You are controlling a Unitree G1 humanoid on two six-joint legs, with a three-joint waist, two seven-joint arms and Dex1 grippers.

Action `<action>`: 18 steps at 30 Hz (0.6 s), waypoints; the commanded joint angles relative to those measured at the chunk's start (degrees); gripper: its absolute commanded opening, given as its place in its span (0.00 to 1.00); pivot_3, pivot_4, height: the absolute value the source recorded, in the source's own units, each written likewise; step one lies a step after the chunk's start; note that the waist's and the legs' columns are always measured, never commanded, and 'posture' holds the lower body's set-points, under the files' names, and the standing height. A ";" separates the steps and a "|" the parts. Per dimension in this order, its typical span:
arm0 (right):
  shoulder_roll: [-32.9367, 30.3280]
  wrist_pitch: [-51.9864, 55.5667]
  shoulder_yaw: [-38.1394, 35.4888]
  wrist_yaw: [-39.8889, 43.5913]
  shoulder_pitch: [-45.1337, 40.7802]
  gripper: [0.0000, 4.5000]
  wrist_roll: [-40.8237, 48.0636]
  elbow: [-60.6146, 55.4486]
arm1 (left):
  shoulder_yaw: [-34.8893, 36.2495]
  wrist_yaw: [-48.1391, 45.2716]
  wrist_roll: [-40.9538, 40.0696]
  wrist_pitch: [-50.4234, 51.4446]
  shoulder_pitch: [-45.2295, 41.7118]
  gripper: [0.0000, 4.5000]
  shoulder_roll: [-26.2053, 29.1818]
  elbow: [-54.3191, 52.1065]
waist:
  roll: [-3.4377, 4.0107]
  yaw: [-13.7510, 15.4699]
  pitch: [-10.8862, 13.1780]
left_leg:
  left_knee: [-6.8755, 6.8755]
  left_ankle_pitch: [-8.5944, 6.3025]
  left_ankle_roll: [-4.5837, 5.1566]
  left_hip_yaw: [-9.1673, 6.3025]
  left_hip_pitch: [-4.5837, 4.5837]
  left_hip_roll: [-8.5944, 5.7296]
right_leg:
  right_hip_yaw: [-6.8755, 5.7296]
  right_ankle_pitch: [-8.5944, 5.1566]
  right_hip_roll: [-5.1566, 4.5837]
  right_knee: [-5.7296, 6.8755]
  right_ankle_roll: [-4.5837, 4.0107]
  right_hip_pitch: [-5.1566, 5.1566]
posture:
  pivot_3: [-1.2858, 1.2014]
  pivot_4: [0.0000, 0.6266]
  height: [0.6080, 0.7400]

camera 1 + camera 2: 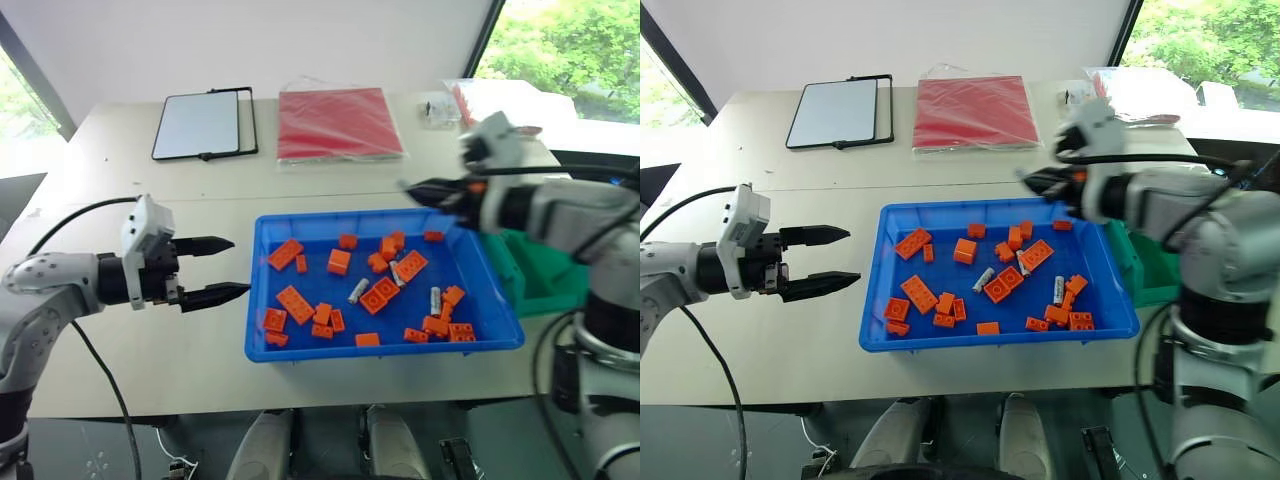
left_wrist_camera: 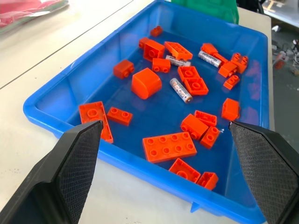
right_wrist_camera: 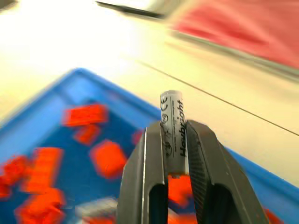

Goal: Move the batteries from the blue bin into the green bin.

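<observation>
The blue bin [image 1: 385, 352] sits in the middle of the table, holding several orange bricks [image 1: 295, 303] and three silver batteries [image 1: 358, 291] [image 1: 435, 298] [image 1: 397, 273]. My right gripper [image 3: 173, 126] is shut on another battery [image 3: 172, 105], which stands up between its fingers. That gripper [image 1: 415, 188] hangs above the bin's far right corner. The green bin [image 1: 545, 275] stands just right of the blue one, partly hidden behind my right arm. To the left of the blue bin, my left gripper [image 1: 225, 268] is open and empty, pointing at the bin's left wall.
At the back of the table lie a white board in a black frame [image 1: 200, 124], a red packet in clear wrap [image 1: 338, 122] and plastic bags [image 1: 440, 108]. A black cable trails from my left arm over the table's left side.
</observation>
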 commanded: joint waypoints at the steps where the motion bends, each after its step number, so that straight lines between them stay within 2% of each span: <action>1: -7.86 -3.83 -6.94 1.24 7.93 0.03 -3.02 2.71 | -1.14 -0.06 0.89 -1.54 -2.22 1.00 -0.71 0.39 | 0.00 0.06 0.00 | 0.00 0.00 0.01 0.02 -0.01 -0.01 | 0.00 -0.06 -0.04 -0.01 -0.09 0.01 | 0.52 0.24 0.93; 5: -9.89 -8.23 -10.42 1.80 15.98 0.03 -4.09 5.12 | -2.85 -0.90 1.92 -2.23 -4.64 1.00 -1.20 2.21 | 0.04 -0.73 0.01 | 0.03 0.00 0.03 0.19 0.03 0.03 | 0.09 -0.06 -0.14 0.01 -0.10 0.00 | 0.52 0.24 0.93; 7: -10.37 -12.22 -9.55 0.93 19.59 0.03 -6.30 5.29 | -3.42 -1.14 2.21 -2.50 -5.82 1.00 -1.30 3.10 | 0.04 -1.32 0.01 | 0.07 0.01 0.04 0.21 0.04 0.07 | 0.11 -0.05 -0.12 0.05 -0.08 0.00 | 0.52 0.24 0.93; 10: -9.87 -17.75 -7.91 -1.77 21.53 0.33 -9.61 5.43 | -3.85 -1.30 2.51 -2.58 -7.26 1.00 -1.47 4.09 | 0.06 -1.51 0.02 | 0.12 0.01 0.04 0.20 0.04 0.10 | 0.10 0.01 -0.05 0.07 0.03 0.01 | 0.52 0.24 0.93; 14: -8.37 -20.94 -6.17 -2.42 19.19 0.77 -9.32 4.20 | -3.68 -1.61 2.79 -2.48 -7.57 1.00 -1.48 4.26 | 0.09 -1.46 0.04 | 0.18 0.00 0.04 0.20 0.02 0.10 | 0.11 0.03 0.04 0.08 0.06 0.01 | 0.52 0.24 0.93; 18: -5.90 -19.37 -3.32 2.05 15.13 0.77 -2.19 -1.41 | -3.03 -1.26 2.23 -1.55 -7.27 1.00 -1.25 3.47 | 0.10 -1.44 0.04 | 0.20 0.00 0.04 0.16 0.01 0.10 | 0.11 0.03 0.05 0.08 0.06 0.02 | 0.52 0.24 0.93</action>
